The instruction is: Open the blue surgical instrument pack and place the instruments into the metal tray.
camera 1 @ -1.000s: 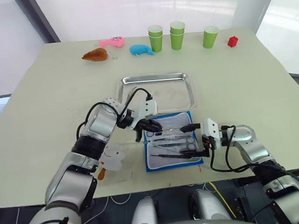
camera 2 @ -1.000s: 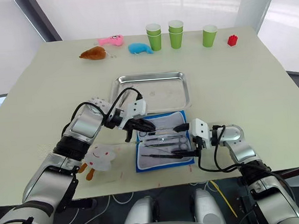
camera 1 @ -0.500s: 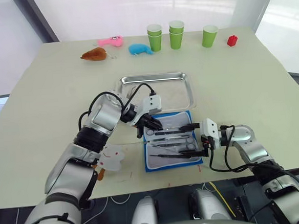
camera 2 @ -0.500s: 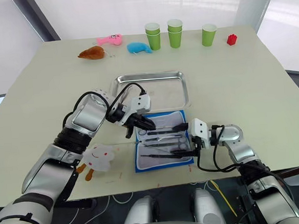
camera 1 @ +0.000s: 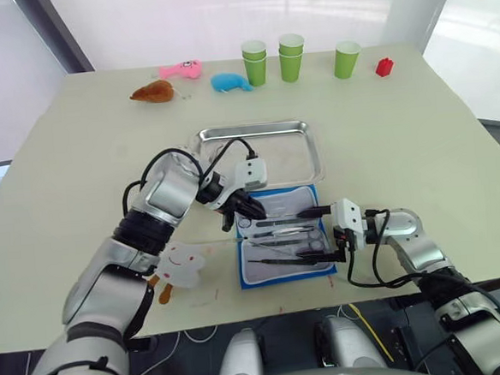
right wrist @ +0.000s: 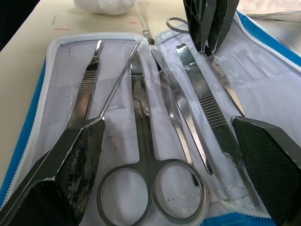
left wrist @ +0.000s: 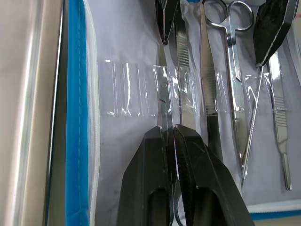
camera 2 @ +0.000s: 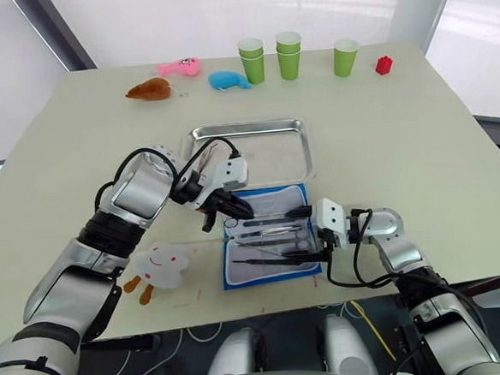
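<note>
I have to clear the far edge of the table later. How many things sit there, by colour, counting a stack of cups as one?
Green: 3 (two cup stacks, one single cup)
Pink: 1 (pink toy)
Brown: 1 (brown toy)
Blue: 1 (blue toy)
Red: 1 (red block)
Total: 7

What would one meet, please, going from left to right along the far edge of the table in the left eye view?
Brown plush toy → pink plush toy → blue plush toy → stacked green cups → stacked green cups → single green cup → small red object.
</note>
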`<action>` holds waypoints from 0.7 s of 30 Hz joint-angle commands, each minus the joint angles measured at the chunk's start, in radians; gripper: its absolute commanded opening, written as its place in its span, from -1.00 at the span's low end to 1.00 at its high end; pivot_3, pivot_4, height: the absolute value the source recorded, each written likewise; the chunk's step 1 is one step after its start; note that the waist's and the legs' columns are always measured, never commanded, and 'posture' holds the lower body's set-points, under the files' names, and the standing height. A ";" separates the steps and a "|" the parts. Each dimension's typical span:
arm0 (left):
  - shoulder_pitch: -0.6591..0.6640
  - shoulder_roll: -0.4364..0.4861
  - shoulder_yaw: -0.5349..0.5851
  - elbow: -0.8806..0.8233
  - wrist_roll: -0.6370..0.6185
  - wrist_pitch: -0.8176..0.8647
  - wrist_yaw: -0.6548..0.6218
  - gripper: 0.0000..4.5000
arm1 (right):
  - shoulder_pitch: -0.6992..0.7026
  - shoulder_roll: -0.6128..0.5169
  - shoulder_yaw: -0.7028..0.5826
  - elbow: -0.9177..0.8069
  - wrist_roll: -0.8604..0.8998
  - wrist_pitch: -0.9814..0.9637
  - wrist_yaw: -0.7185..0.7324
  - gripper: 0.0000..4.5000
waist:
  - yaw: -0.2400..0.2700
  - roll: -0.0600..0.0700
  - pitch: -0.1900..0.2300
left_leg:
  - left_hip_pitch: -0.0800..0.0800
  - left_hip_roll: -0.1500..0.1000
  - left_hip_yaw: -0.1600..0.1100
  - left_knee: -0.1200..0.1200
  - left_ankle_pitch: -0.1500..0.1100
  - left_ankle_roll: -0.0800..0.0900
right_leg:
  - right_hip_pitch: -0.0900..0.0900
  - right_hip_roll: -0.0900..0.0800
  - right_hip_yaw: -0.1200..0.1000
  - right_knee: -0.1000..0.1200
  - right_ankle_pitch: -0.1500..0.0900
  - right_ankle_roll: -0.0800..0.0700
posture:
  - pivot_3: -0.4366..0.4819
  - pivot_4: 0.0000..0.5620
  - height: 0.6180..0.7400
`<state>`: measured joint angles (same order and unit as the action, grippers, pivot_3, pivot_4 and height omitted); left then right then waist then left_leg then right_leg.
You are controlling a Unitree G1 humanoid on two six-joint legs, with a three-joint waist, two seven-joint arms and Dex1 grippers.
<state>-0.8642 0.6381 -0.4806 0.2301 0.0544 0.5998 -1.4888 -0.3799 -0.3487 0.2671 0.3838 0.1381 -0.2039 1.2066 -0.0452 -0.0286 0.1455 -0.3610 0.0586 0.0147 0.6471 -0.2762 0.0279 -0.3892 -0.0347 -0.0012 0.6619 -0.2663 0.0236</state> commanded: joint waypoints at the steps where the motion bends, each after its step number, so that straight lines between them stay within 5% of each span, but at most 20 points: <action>1: -0.024 0.019 -0.008 -0.043 -0.010 0.012 -0.033 -0.96 | 0.034 0.011 0.075 0.079 -0.076 0.019 -0.011 1.00 | 0.000 0.000 0.000 | 0.000 0.000 0.000 0.000 0.000 0.000 | 0.000 0.000 0.000 0.000 0.000 0.000 | -0.05 -0.47 1.00; 21: -0.011 0.108 0.001 -0.078 -0.013 0.009 -0.077 -0.96 | 0.030 0.019 0.080 0.095 -0.080 0.006 -0.009 1.00 | 0.000 0.000 0.000 | 0.000 0.000 -0.001 0.000 0.000 0.000 | -0.005 0.006 0.011 0.002 0.002 -0.003 | -0.05 -0.47 1.00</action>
<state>-0.8665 0.7225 -0.4830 0.1943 0.0523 0.6097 -1.5354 -0.3904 -0.3371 0.2717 0.4023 0.1333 -0.2230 1.2071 -0.0453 -0.0287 0.1456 -0.3608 0.0586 0.0137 0.6472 -0.2762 0.0279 -0.3945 -0.0285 0.0096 0.6637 -0.2642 0.0210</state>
